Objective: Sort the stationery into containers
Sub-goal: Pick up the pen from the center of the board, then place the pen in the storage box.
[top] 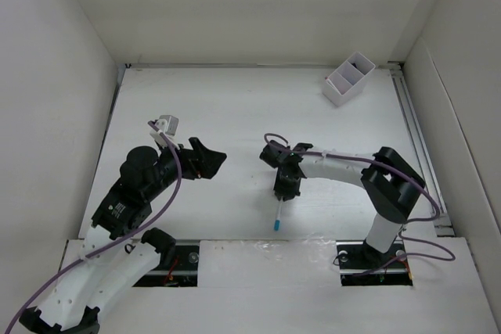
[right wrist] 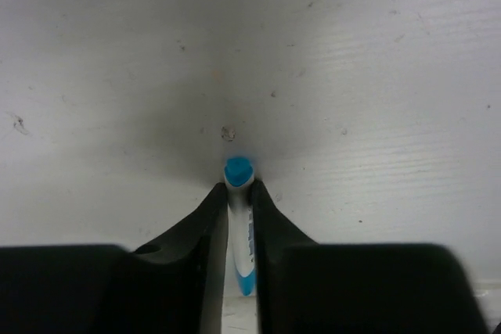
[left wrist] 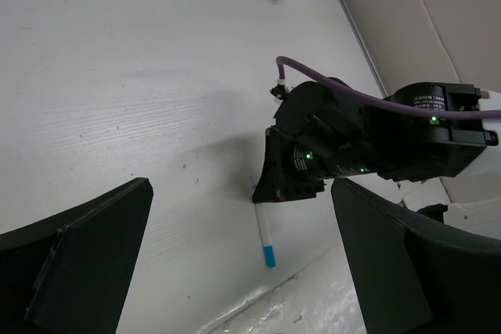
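A thin white pen with blue ends (top: 279,215) lies on the white table near its front edge. My right gripper (top: 285,190) is down on the table and shut on the pen's far end; in the right wrist view the fingers (right wrist: 210,220) pinch the pen (right wrist: 239,224) from both sides. The left wrist view shows the pen (left wrist: 264,236) sticking out below the right gripper (left wrist: 286,185). My left gripper (top: 210,159) is open and empty, held above the table left of the pen. The white three-compartment box (top: 349,78) stands at the back right. No other stationery shows.
White walls enclose the table on the left, back and right. A metal rail (top: 419,138) runs along the right side. The arm bases sit at the near edge.
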`<state>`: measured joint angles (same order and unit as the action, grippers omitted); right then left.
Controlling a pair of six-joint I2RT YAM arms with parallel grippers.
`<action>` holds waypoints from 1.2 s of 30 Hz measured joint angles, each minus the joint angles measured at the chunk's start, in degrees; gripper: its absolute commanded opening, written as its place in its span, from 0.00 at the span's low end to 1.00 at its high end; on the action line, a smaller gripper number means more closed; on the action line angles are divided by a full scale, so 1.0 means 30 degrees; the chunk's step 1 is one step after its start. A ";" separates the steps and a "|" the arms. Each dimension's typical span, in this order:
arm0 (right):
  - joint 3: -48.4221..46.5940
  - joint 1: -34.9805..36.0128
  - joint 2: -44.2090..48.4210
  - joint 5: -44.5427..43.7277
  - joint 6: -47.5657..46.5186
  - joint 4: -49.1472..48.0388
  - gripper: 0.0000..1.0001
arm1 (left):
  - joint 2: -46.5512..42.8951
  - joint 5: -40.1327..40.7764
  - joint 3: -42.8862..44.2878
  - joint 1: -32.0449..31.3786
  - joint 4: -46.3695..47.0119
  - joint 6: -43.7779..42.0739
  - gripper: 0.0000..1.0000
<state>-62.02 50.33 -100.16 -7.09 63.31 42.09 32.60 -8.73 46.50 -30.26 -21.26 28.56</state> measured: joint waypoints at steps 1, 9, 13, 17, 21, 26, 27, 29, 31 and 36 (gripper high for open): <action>-0.0131 0.0000 -0.0117 -0.0051 -0.0131 0.0219 0.07 | 0.0007 0.0066 0.0000 0.0000 0.0000 -0.0015 1.00; -0.2142 -0.0699 -0.0619 -0.1632 -0.1297 0.0568 0.00 | 0.0131 0.0481 0.0000 0.0000 0.0000 -0.0073 1.00; -0.5901 -0.3526 -0.0678 -0.3395 -0.3184 0.0750 0.00 | 0.0474 0.0546 -0.0007 0.0000 0.0007 -0.0080 1.00; -1.1096 -0.7701 -0.1341 -0.6091 -0.5421 -0.0386 0.00 | 0.1078 0.0729 -0.0007 0.0000 0.0015 -0.0058 1.00; -1.5722 -1.1562 -0.3395 -0.9879 -0.8094 -0.3147 0.00 | 0.1523 0.1202 -0.0007 0.0000 0.0015 -0.0044 1.00; -1.8688 -1.3449 -0.6798 -1.3100 -1.1089 -0.5989 0.00 | 0.2237 0.1581 0.0000 0.0000 0.0015 -0.0029 1.00; -1.8739 -1.3522 -0.7329 -1.3515 -1.1810 -0.6572 0.00 | 0.2390 0.1596 0.0000 0.0000 0.0015 -0.0029 1.00; -1.8637 -1.3508 -0.8196 -1.4222 -1.3209 -0.7635 0.00 | 0.2645 0.1639 0.0007 0.0000 0.0015 0.0015 1.00; -1.8455 -1.3391 -0.8816 -1.4739 -1.4331 -0.8641 0.00 | 0.2820 0.1654 0.0007 0.0000 0.0015 0.0029 1.00; -1.8411 -1.3282 -0.9602 -1.5533 -1.6138 -1.0346 0.00 | 0.2863 0.1705 0.0073 0.0000 0.0138 0.0058 1.00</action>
<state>-117.25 10.48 -128.97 -53.69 14.90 11.05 41.19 -3.62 46.72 -30.26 -20.84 28.73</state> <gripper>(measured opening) 0.135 0.993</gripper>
